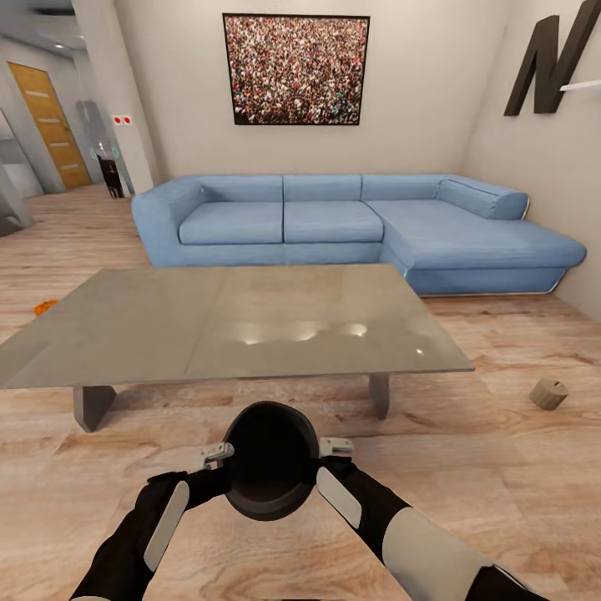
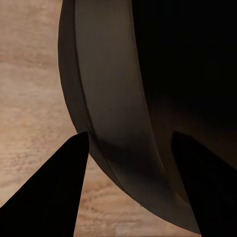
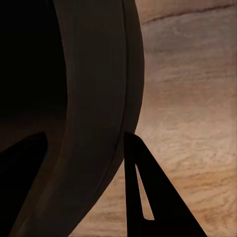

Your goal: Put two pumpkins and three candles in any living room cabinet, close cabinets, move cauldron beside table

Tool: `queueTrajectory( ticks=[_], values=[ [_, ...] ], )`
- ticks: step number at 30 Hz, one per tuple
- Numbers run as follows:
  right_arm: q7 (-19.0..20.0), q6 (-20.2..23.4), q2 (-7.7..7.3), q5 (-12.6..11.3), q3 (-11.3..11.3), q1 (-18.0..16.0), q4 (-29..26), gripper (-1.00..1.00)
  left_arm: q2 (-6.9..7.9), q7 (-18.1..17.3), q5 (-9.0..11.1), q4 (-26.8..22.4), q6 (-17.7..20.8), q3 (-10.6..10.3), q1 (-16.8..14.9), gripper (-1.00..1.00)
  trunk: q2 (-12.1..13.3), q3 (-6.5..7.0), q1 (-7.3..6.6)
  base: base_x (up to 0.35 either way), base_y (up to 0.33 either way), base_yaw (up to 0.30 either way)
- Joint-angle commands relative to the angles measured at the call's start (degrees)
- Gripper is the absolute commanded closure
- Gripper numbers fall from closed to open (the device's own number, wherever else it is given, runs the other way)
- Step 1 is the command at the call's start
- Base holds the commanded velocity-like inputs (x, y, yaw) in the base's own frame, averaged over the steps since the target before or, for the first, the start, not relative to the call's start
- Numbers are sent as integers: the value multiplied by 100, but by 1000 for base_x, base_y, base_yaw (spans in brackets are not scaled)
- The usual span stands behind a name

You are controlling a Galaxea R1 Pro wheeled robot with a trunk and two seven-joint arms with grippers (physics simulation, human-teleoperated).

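In front of the robot's chest, just short of the near edge of the large low grey-green rectangular table (image 1: 242, 325), the squat round matte black cauldron (image 1: 271, 463) hangs above the wood plank floor (image 1: 467, 467), mouth tipped toward the camera. Left gripper (image 1: 219, 456) clamps the rim on one side, right gripper (image 1: 334, 448) on the opposite side. In each wrist view the rim wall (image 2: 118, 128) (image 3: 94, 113) sits between the two dark fingers (image 2: 54, 192) (image 3: 143, 197), jaws part-open around it, one finger inside, one outside.

Table's near edge runs wide across the path, short grey block legs (image 1: 92, 405) under it. Bare floor strip between cauldron and table. Right of the table, well apart, a short pale beige cylinder candle (image 1: 548, 392) stands upright on open floor. Left, past the table's corner, a sliver of bright orange pumpkin (image 1: 45, 306), mostly hidden by the tabletop. Behind the table a blue L-shaped fabric sofa (image 1: 334, 225) blocks the far side, against the wall with a framed crowd picture (image 1: 295, 69). Open floor continues left toward an orange wooden door (image 1: 50, 125).
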Motion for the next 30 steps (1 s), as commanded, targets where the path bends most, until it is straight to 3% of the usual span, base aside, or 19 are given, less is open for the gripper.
queueTrajectory(
  ticks=[1, 14, 30],
  values=[
    [528, -396, 0, 21, 20, -7, -131, 100, 9, 8, -7, 7, 1, 15, 3, 100, -1, 1, -1, 117, 0, 0],
    [528, -396, 0, 21, 16, -7, -131, 100, 9, 7, -7, 7, 1, 18, 3, 100, -1, 1, -1, 112, 0, 0],
    [528, -396, 0, 21, 14, -7, -131, 100, 11, 7, -7, -15, -5, 18, 3, 100, -1, 1, -1, 7, 0, 0]
  ],
)
